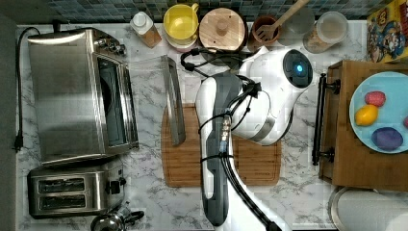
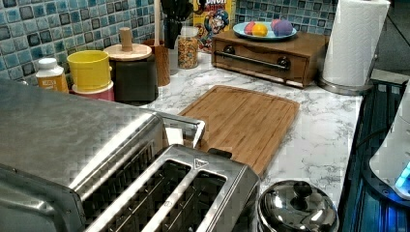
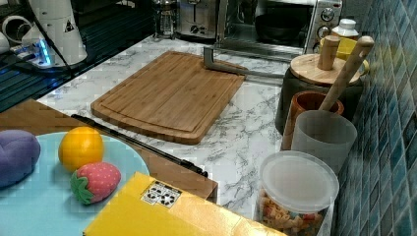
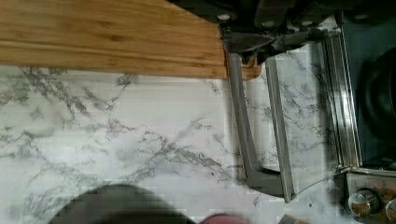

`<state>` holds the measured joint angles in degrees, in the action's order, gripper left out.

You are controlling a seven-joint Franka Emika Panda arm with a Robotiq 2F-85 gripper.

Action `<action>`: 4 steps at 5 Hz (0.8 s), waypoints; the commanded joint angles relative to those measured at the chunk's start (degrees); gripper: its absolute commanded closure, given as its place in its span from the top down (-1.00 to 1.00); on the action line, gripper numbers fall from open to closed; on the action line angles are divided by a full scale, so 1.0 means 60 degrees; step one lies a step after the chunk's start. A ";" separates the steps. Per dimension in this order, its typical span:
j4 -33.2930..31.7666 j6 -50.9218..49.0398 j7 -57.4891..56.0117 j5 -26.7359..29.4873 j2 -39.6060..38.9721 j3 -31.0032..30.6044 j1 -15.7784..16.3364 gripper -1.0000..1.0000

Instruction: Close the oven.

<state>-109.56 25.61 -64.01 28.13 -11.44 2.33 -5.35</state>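
Note:
The steel oven (image 1: 72,96) stands at the top view's left with its glass door (image 1: 149,91) folded down flat onto the marble counter. The door's bar handle (image 1: 174,103) lies along the wooden cutting board's edge. In the right view the oven (image 3: 280,22) is at the back, its cavity open and its handle (image 3: 223,66) pointing toward the board. The white arm (image 1: 221,144) hangs high over the board. In the wrist view the gripper (image 4: 254,44) hovers above the handle (image 4: 243,130) near the board's corner, apart from it, with the oven knobs (image 4: 366,200) beside the door.
A two-slot toaster (image 1: 72,190) sits beside the oven, with a steel kettle lid (image 2: 297,208) next to it. The cutting board (image 1: 187,159) lies mid-counter. Jars and a yellow cup (image 1: 180,21) line the backsplash. A wooden box (image 1: 356,139) carries a blue plate of toy fruit.

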 commanded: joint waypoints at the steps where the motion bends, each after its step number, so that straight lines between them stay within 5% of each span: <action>1: -0.0055 0.1139 -0.2268 0.1476 -0.1230 -0.0778 0.0396 -1.00; 3: 0.0743 0.1170 -0.1962 0.1168 -0.2326 -0.0915 0.0214 -1.00; 4: 0.0869 0.0850 -0.2100 0.1857 -0.2287 -0.1088 -0.0062 -1.00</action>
<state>-108.77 31.14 -77.55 36.98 -30.05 -2.16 -4.63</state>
